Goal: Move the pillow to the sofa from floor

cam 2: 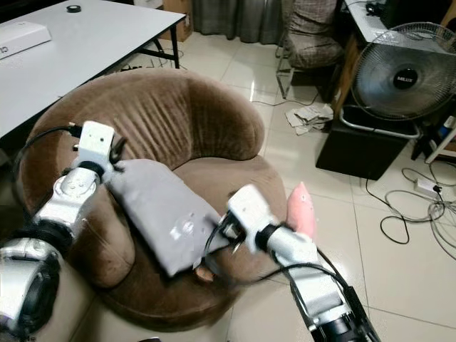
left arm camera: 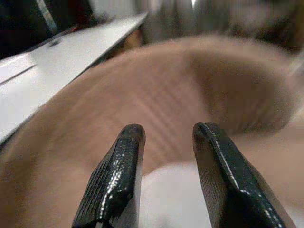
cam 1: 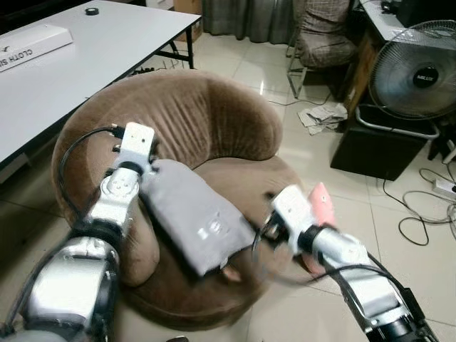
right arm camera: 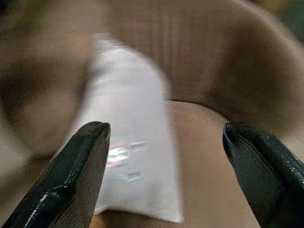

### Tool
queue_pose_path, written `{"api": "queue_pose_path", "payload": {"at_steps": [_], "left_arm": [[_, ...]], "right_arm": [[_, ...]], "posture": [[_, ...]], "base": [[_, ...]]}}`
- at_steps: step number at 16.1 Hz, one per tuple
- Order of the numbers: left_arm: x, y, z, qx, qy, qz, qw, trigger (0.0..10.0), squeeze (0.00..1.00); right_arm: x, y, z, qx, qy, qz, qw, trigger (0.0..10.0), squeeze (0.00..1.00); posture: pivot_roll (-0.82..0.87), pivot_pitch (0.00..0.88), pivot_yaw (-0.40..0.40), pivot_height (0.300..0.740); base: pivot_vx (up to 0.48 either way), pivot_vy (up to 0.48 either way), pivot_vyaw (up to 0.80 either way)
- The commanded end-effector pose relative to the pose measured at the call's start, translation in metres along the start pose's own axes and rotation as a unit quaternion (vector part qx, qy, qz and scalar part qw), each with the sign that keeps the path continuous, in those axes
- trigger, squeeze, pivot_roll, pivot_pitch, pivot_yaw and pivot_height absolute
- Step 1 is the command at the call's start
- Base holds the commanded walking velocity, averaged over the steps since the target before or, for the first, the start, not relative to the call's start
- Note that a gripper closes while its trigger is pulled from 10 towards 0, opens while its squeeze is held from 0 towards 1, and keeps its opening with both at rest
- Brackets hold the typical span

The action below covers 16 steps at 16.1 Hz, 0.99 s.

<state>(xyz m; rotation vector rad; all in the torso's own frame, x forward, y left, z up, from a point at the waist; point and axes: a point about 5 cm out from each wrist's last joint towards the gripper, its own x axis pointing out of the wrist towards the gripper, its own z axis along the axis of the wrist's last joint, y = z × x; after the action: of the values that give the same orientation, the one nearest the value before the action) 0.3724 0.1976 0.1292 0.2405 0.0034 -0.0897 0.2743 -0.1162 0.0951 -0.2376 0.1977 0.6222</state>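
A grey pillow (cam 1: 189, 214) lies slanted on the round brown sofa chair (cam 1: 192, 114), its upper end against the left armrest and its lower end on the seat. My left gripper (left arm camera: 166, 137) is at the pillow's upper end, open, with the sofa's backrest seen between its fingers and the pillow just below them. By the pillow's lower corner is my right gripper (right arm camera: 166, 130), spread wide open, with the pillow (right arm camera: 128, 137) and seat ahead of it and nothing in its grasp. The right arm (cam 1: 335, 249) is blurred.
A white table (cam 1: 71, 64) with a white box (cam 1: 28, 43) stands to the left of the sofa. A pink object (cam 1: 324, 206) is on the floor beside the sofa. A fan (cam 1: 417, 68), a black box (cam 1: 374, 146), cables (cam 1: 420, 206) and a chair (cam 1: 324, 35) are at the right.
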Motion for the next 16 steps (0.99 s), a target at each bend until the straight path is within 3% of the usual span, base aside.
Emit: {"api": "queue_pose_path", "payload": {"at_steps": [1, 2, 3, 4, 5, 7, 10, 16], "left_arm": [[-0.002, -0.005, 0.004, -0.018, -0.024, -0.018, 0.999, 10.0, 0.0], [-0.012, -0.017, 0.001, -0.035, -0.048, -0.045, 0.997, 10.0, 0.0], [-0.019, -0.023, -0.001, -0.046, -0.052, -0.053, 0.996, 10.0, 0.0], [-0.046, -0.04, -0.008, -0.037, -0.064, -0.089, 0.993, 10.0, 0.0], [-0.049, -0.042, -0.009, -0.035, -0.065, -0.093, 0.993, 10.0, 0.0], [-0.075, -0.059, -0.012, -0.064, -0.052, -0.112, 0.99, 10.0, 0.0], [-0.088, -0.065, -0.021, -0.074, -0.019, -0.096, 0.992, 10.0, 0.0], [-0.09, -0.068, -0.015, -0.06, -0.004, -0.09, 0.994, 10.0, 0.0]], "right_arm": [[-0.002, -0.011, -0.004, 0.012, 0.01, -0.047, 0.999, 10.0, 0.0], [-0.004, -0.016, -0.009, 0.052, 0.015, -0.091, 0.994, 10.0, 0.0], [-0.005, -0.018, -0.011, 0.063, 0.012, -0.108, 0.992, 10.0, 0.0], [-0.008, -0.021, -0.009, 0.098, -0.007, -0.13, 0.987, 10.0, 0.0], [-0.008, -0.021, -0.009, 0.105, -0.01, -0.128, 0.986, 10.0, 0.0], [-0.011, -0.025, -0.008, 0.124, -0.025, -0.141, 0.982, 10.0, 0.0], [-0.012, -0.025, -0.012, 0.092, -0.017, -0.144, 0.985, 10.0, 0.0], [-0.018, -0.022, -0.03, 0.08, 0.016, -0.145, 0.986, 10.0, 0.0]], "posture": [[0.0, 0.0, 0.002, 0.74], [0.01, 0.0, 0.002, 0.74], [0.01, 0.0, 0.003, 0.74], [0.02, 0.0, 0.007, 0.74], [0.02, 0.0, 0.007, 0.74], [0.02, 0.0, 0.012, 0.74], [0.02, 0.0, 0.011, 0.74], [0.01, 0.0, 0.023, 0.74]], "base": [[0.0, 0.0, 0.0], [0.0, 0.0, 0.0], [0.0, 0.0, 0.0], [0.0, 0.0, 0.0], [0.0, 0.0, 0.0], [0.0, 0.0, 0.0], [0.0, -0.265, 0.0], [0.0, -0.48, 0.0]]}}
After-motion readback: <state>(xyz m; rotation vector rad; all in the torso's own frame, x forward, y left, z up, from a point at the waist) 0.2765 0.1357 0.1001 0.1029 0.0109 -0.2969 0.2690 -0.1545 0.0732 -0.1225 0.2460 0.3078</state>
